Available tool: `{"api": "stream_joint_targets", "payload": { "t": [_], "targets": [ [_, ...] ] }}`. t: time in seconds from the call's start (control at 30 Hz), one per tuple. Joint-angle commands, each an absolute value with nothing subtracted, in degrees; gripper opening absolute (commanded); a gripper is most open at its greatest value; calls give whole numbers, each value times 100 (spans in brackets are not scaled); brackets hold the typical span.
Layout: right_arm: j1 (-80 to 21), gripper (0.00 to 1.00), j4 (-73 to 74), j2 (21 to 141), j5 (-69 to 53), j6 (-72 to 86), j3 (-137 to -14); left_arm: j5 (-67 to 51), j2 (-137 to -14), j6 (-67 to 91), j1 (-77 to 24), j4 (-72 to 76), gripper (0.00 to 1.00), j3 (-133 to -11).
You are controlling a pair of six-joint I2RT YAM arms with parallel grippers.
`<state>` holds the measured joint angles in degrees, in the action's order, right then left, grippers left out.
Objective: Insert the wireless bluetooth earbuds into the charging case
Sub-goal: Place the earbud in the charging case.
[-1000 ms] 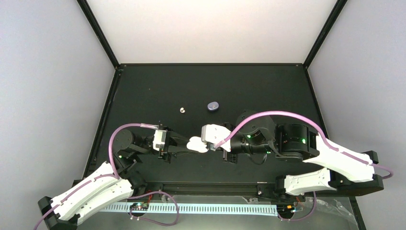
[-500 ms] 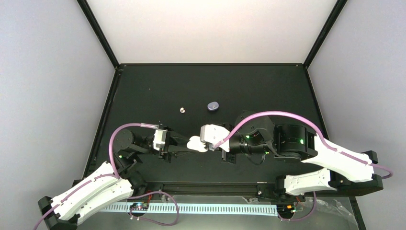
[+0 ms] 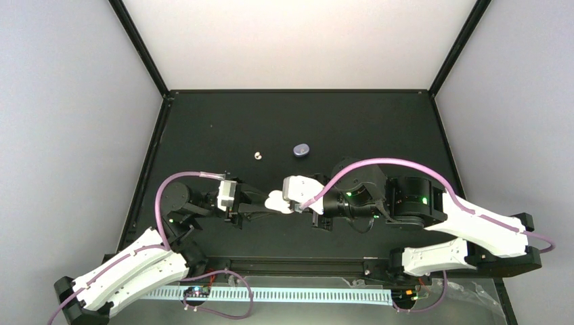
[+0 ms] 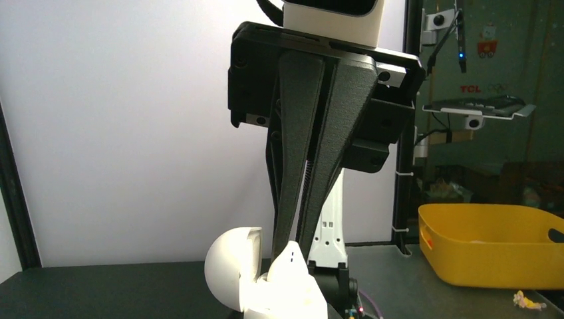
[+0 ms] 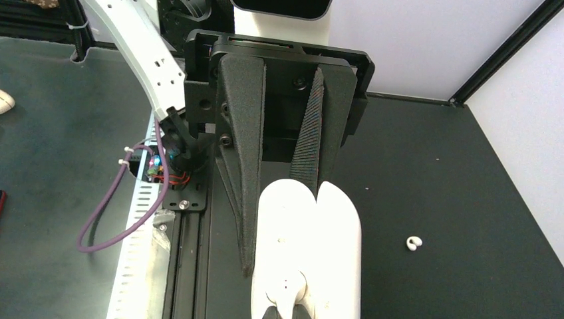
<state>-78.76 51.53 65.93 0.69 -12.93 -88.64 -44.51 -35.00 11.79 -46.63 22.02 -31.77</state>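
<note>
The white charging case (image 3: 276, 201) is held open above the table between the two arms. My right gripper (image 5: 279, 269) is shut on its base, with the lid (image 5: 339, 232) hinged open to one side. My left gripper (image 4: 287, 247) is shut on a white earbud (image 4: 292, 260) and holds it down in the case's base. In the right wrist view the earbud (image 5: 286, 291) sits in the base half, with the left fingertips (image 5: 271, 314) pinching it from below. A second white earbud (image 5: 414, 244) lies loose on the table, also seen in the top view (image 3: 257, 155). No lilac earbuds are visible.
A dark purple-blue oval object (image 3: 301, 149) lies on the black table beyond the grippers. The slotted rail and cables (image 5: 143, 219) run along the near table edge. A yellow bin (image 4: 492, 242) stands off the table in the background.
Both grippers, the case and the earbud have barely moved. Both grips are unchanged.
</note>
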Motion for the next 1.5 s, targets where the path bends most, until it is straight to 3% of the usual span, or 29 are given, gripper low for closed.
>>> {"api": "stream_joint_targets", "payload": {
  "t": [0.0, 0.57, 1.3, 1.47],
  "targets": [
    [-7919, 1, 5157, 6600, 241, -1215, -8798, -4245, -3522, 1322, -4693, 2795, 2, -3306],
    [-7918, 2, 4922, 6511, 593, -978, -8657, -4048, -3554, 1650, -4700, 3333, 2, -3157],
    [-7916, 28, 4503, 6142, 491, -783, -8793, -4122, -3595, 1634, -4693, 3223, 2, -3089],
    [-7918, 28, 4443, 6125, 547, -708, -8881, -4114, -3595, 1648, -4693, 3223, 2, -3085]
  ]
}}
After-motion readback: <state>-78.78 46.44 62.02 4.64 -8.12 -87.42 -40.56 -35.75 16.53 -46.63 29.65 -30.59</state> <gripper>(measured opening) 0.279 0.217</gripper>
